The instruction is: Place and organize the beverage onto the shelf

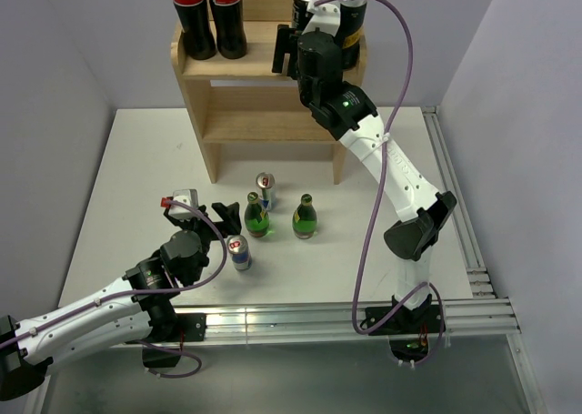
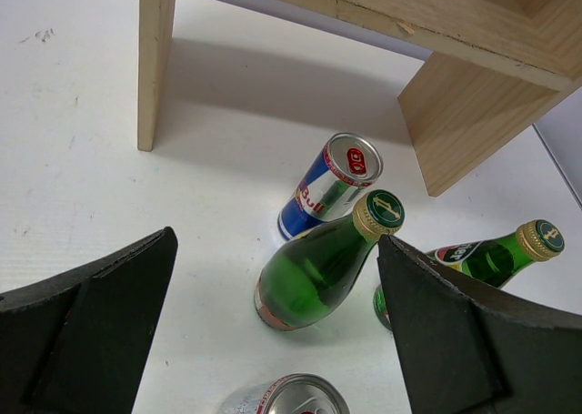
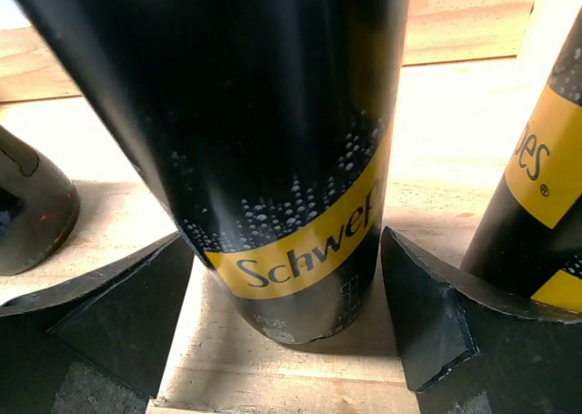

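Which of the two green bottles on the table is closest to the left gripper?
The left green bottle. It stands just ahead of the open left gripper, while the other green bottle stands beyond it, farther to the right.

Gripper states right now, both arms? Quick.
Left gripper: open, holding nothing.
Right gripper: open, fingers around the black can, which stands on the shelf.

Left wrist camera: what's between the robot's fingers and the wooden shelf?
In the left wrist view, a green bottle stands nearest the left gripper, a Red Bull can behind it, then bare table up to the shelf.
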{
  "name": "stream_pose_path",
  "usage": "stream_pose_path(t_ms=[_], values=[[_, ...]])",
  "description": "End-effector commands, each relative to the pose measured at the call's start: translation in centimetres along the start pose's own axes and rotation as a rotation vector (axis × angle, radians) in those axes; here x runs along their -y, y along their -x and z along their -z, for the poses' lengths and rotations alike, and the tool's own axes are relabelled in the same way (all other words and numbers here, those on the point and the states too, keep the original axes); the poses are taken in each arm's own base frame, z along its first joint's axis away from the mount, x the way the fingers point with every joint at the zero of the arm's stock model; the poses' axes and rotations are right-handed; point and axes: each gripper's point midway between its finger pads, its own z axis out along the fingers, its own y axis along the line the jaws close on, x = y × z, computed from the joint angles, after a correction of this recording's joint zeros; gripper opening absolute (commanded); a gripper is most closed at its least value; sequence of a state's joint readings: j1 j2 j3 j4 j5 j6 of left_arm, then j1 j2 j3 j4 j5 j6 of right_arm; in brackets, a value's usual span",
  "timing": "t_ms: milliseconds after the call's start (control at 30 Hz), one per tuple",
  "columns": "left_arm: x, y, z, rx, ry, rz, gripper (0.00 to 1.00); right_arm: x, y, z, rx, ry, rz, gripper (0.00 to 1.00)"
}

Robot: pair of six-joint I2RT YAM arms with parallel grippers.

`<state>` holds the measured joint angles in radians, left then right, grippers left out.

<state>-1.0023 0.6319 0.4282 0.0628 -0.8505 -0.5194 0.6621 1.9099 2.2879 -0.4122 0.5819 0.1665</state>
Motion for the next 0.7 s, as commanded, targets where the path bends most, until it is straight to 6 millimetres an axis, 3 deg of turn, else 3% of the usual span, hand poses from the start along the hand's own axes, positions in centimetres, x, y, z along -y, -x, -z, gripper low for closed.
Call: stream_pose_path(t_ms=[0, 167, 667], values=[[0.1, 0.1, 0.0, 0.004, -0.009, 0.027, 0.99, 0.8, -0.3, 0.4, -0.022, -0.013, -0.008, 0.9], [0.1, -0.1, 0.0, 0.001, -0.008, 0.023, 1.0, 0.3, -0.6, 1.0, -0.032, -0.003, -0.011, 0.9], [0.1, -0.1, 0.0, 0.001, -0.004, 0.021, 0.99, 0.6, -3.3, 5.8, -0.085, 0.01, -0.039, 0.9]])
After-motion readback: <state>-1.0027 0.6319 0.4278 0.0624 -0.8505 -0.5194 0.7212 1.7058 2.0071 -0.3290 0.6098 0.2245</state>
